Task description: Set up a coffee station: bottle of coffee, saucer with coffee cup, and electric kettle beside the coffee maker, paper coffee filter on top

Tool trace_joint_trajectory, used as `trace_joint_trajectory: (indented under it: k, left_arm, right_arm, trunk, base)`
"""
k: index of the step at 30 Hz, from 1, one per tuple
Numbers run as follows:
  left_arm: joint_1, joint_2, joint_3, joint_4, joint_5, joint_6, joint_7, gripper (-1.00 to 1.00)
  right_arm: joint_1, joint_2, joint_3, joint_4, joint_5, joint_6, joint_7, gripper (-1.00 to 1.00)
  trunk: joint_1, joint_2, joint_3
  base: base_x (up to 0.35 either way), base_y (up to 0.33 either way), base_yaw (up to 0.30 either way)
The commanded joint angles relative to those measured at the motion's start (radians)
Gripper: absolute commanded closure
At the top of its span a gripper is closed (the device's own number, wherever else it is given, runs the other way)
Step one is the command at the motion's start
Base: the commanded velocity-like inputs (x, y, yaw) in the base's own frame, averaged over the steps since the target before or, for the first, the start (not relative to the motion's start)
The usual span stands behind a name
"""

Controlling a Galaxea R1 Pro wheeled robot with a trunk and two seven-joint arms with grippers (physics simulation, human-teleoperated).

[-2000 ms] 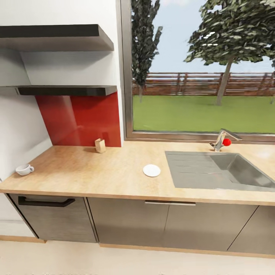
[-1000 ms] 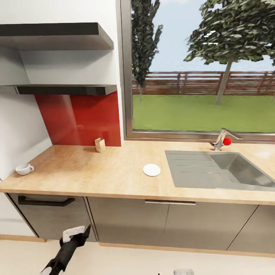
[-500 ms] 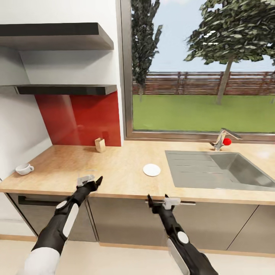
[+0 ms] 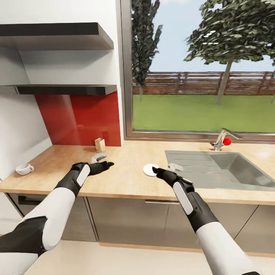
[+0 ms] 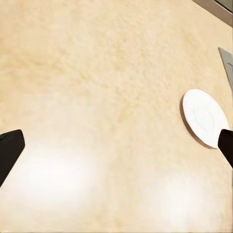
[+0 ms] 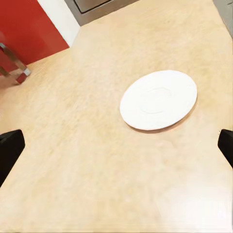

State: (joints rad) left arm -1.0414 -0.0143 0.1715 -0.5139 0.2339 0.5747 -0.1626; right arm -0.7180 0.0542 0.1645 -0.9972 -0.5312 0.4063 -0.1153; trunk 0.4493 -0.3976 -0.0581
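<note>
just saucer (image 4: 151, 170) beside right gripper (image 4: 164, 170)

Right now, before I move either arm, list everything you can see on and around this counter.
saucer: 1, white, flat on the counter left of the sink, bare.
coffee cup: 1, white, near the counter's far left edge.
paper coffee filter: 1, tan here, at the back by the red panel.
kitchen countertop: 1, beige.
sink: 1, steel, right part of the counter.
tap: 1, steel with a red knob, behind the sink.
shelves: 2, dark, on the wall above the left end.
left gripper: open, above the counter.
right gripper: open, at the saucer's right edge.
</note>
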Motion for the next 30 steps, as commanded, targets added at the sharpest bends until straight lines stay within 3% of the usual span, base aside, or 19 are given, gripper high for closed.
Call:
trace_joint_trajectory:
  k: [1, 10, 30]
  left_arm:
    - [0.006, 0.0, 0.008, -0.001, 0.001, 0.029, -0.01, -1.0]
    - [0.01, 0.0, 0.006, -0.001, 0.001, 0.026, -0.026, -1.0]
    - [0.012, -0.009, 0.006, 0.013, 0.002, 0.025, -0.076, -1.0]
  right_arm:
    - [-0.006, -0.003, 0.002, -0.004, -0.014, 0.036, -0.01, -1.0]
    - [-0.008, -0.006, 0.008, -0.009, -0.014, 0.046, -0.01, -1.0]
    - [-0.005, -0.004, 0.009, 0.035, -0.012, 0.05, -0.007, -1.0]
  trunk:
    - [0.001, -0.002, -0.002]
    - [0.001, -0.002, -0.002]
    - [0.001, -0.002, -0.002]
  base:
    - [0.0, 0.0, 0.0]
    - [0.059, 0.0, 0.0]
    - [0.285, -0.169, 0.0]
